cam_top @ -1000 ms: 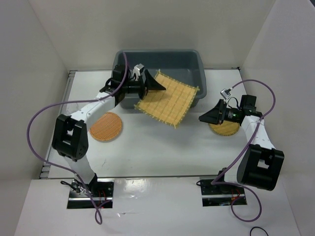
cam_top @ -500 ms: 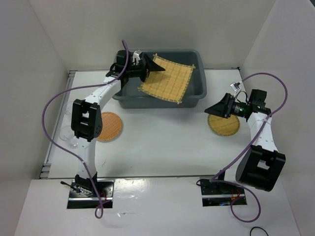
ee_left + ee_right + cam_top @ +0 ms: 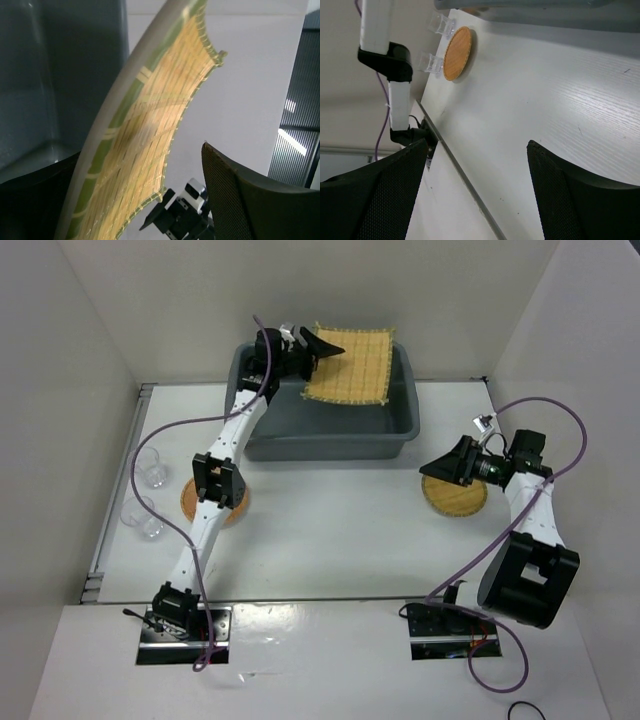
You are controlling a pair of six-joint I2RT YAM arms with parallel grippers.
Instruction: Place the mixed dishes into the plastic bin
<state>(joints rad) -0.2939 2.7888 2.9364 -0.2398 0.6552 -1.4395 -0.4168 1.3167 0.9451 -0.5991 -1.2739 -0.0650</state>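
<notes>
The dark grey-blue plastic bin (image 3: 330, 430) stands at the back middle. The yellow woven mat (image 3: 352, 365) hangs over its far half, its far edge at the far rim. My left gripper (image 3: 322, 344) is at the mat's left edge. In the left wrist view the mat (image 3: 145, 130) lies between the jaws against the left finger, while the right finger (image 3: 250, 200) stands apart from it, so the gripper (image 3: 142, 150) is open. My right gripper (image 3: 437, 467) is open and empty above the tan plate (image 3: 457, 500). The orange plate (image 3: 190, 505) lies partly under the left arm.
Two clear cups (image 3: 150, 468) (image 3: 140, 520) stand near the table's left edge; the right wrist view shows them (image 3: 431, 62) beside the orange plate (image 3: 457, 52). White walls close in the left, back and right sides. The left arm (image 3: 225, 455) stretches over the table's left half.
My left arm has stretched farther back, carrying the mat from the bin's front rim to over its far half. My right gripper has drawn back to the right, above the tan plate.
</notes>
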